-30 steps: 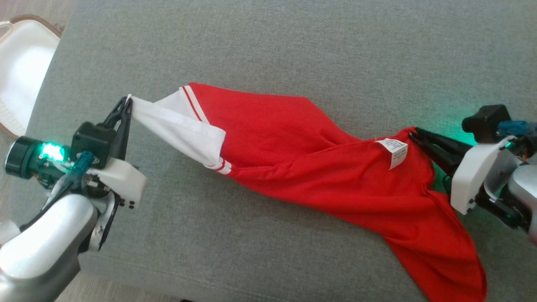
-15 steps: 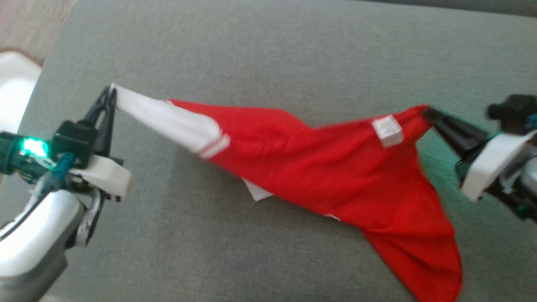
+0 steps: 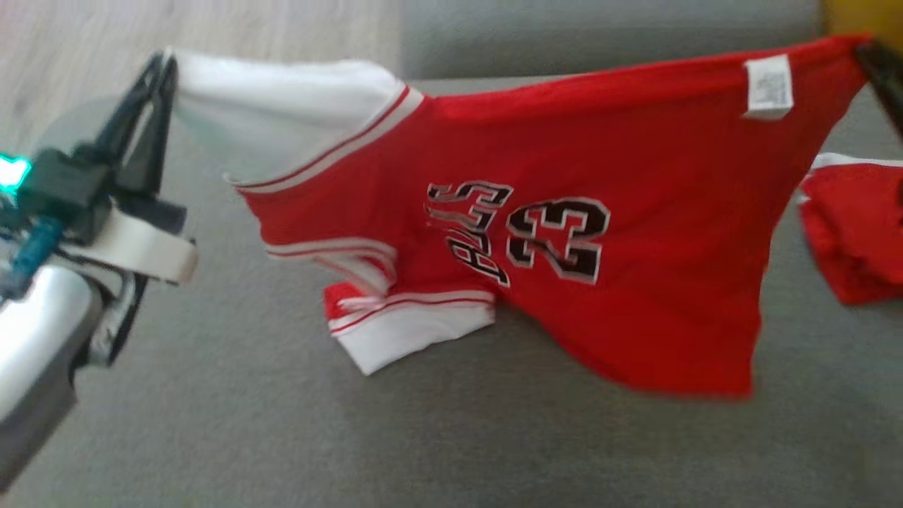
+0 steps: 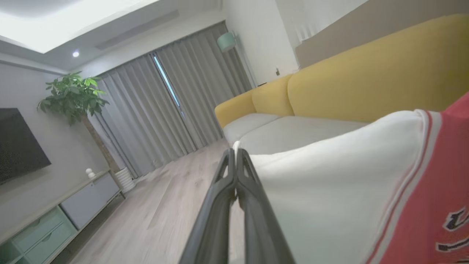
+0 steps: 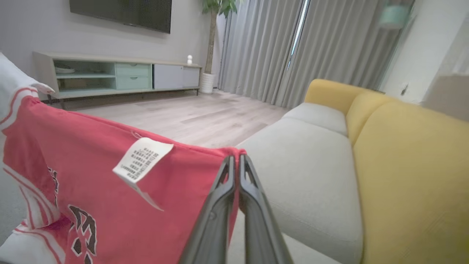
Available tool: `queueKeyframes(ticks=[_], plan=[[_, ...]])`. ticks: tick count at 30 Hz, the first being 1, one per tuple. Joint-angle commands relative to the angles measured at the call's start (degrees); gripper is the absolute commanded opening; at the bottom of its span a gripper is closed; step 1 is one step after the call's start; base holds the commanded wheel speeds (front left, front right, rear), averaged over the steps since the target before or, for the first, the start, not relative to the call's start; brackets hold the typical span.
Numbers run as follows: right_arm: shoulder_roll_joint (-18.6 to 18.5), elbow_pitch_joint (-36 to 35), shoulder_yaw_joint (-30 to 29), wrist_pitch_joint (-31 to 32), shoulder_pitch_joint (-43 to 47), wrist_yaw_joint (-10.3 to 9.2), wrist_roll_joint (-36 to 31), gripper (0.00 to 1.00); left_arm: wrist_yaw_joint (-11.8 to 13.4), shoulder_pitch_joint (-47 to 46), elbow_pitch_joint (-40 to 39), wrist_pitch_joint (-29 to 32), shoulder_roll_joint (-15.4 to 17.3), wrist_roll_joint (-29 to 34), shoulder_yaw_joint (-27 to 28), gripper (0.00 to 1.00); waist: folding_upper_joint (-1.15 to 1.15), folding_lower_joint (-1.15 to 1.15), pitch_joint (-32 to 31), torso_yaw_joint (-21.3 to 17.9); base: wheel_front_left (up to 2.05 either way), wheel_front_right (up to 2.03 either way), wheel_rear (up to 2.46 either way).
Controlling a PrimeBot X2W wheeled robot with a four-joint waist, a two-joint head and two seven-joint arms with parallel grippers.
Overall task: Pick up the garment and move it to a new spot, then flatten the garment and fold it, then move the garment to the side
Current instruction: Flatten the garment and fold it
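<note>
The garment (image 3: 635,176) hangs spread between left hand (image 3: 164,67) and right hand (image 5: 236,158), each clamped shut on a top corner, ready for carrying; its lower edge apparently brushes the sofa seat (image 3: 211,423).

A yellow-backed sofa (image 5: 410,154) with a grey seat (image 3: 282,423) — a folded red cloth (image 3: 853,233) lies on it at the right. Beyond: wood floor (image 5: 190,117), grey curtains (image 4: 205,84), potted plant (image 4: 73,95), dark TV (image 5: 124,13) above a low cabinet (image 5: 117,75).
</note>
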Motion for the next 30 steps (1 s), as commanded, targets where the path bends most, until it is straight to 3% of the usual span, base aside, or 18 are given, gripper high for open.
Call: queueKeyframes(ticks=[1, 11, 18, 22, 23, 30], plan=[[-2.61, -1.26, -1.69, -0.21, 0.43, -0.05, -0.42, 0.0, -0.03, -4.3, -1.35, 0.39, 3.17, 0.08, 4.02, 0.0, 0.0, 0.01, -2.15, -2.46, 0.0, 0.0, 0.0], [-6.36, -8.6, -15.73, 2.64, 5.17, -0.05, -4.3, 0.0, -0.66, -12.57, -6.65, 3.67, 6.06, 3.2, 5.98, 0.0, 0.0, 0.01, -4.29, -5.69, 0.0, 0.0, 0.0], [-5.54, -11.36, -25.13, 6.92, 6.66, -0.05, -6.84, 0.0, -2.69, -20.23, -7.13, 6.1, 5.81, 5.17, 6.77, 0.0, 0.0, 0.01, -2.98, -5.96, 0.0, 0.0, 0.0], [-3.34, -11.73, -26.4, 9.93, 5.16, -0.05, -8.41, 0.0, -7.24, -25.85, -3.17, 7.18, 2.71, 4.87, 5.55, 0.0, 0.0, 0.01, 1.05, -5.19, 0.0, 0.0, 0.0], [-3.34, -11.73, -26.4, 9.93, 5.16, -0.05, -8.41, 0.0, -7.24, -25.85, -3.17, 7.18, 2.71, 4.87, 5.55, 0.0, 0.0, 0.01, 1.05, -5.19, 0.0, 0.0, 0.0], [3.03, -8.01, -23.99, 13.58, -5.14, -0.05, -11.54, 0.0, -14.82, -39.51, 11.49, 4.17, -3.61, 9.53, 3.04, 0.0, 0.0, 0.01, 13.07, -4.25, 0.0, 0.0, 0.0]])
